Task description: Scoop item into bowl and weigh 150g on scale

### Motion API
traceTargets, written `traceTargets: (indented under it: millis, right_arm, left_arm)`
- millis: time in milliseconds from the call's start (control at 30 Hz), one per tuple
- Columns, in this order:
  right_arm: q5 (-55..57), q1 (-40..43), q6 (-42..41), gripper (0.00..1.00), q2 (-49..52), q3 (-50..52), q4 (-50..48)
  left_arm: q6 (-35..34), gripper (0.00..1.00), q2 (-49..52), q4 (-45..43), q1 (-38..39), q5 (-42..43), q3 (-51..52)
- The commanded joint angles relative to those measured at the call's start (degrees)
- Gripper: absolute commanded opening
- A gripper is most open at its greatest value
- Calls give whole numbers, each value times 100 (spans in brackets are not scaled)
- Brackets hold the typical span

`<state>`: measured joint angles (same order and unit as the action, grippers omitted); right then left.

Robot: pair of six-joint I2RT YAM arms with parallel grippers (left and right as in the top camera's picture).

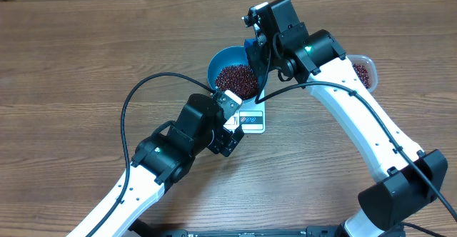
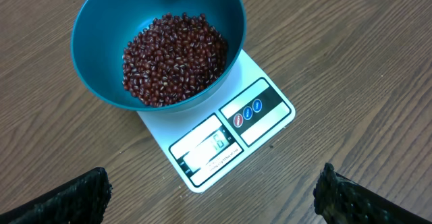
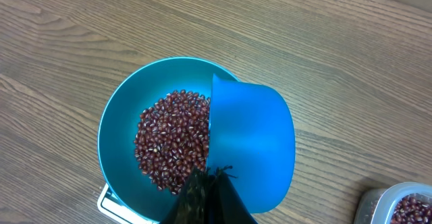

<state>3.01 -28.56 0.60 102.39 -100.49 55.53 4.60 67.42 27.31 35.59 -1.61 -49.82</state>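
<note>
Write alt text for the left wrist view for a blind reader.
A blue bowl holding dark red beans sits on a white kitchen scale on a wooden table. The left gripper, open, shows black fingertips at the bottom corners.

Robot lab: two arms [image 1: 357,133] at wood-grain table [image 1: 64,44].

A deep, glossy blue round bowl [image 1: 217,64] stands upright on a flat white rectangular kitchen scale [image 1: 252,121], just toward 12 o'clock from the middle of the wooden worktop [image 1: 86,58] in the overhead view. It covers the weighing end of the scale. The scale's front panel juts out at the bowl's 5 o'clock, with a lit display window and small round printed marks; the digits are too blurred to read. A loose maroon heap of small dark red-brown beans [image 1: 236,80] fills the bowl's bottom, leaving its upper wall bare.
</note>
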Motion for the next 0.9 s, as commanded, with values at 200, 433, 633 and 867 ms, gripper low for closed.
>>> traceTargets:
  millis: [200,433,633,867]
  right_arm:
    - [37,-33,-37,4,-208,-212,-76]
    - [37,-37,-37,4,-210,-212,-101]
    - [144,-105,-35,4,-210,-212,-109]
    - [798,-433,-13,4,-210,-212,-140]
  left_arm:
    - [-33,99,42,-35,4,-33,28]
    - [-33,100,42,-37,4,-33,28]
    - [-33,100,42,-37,4,-33,28]
    - [-33,100,42,-37,4,-33,28]
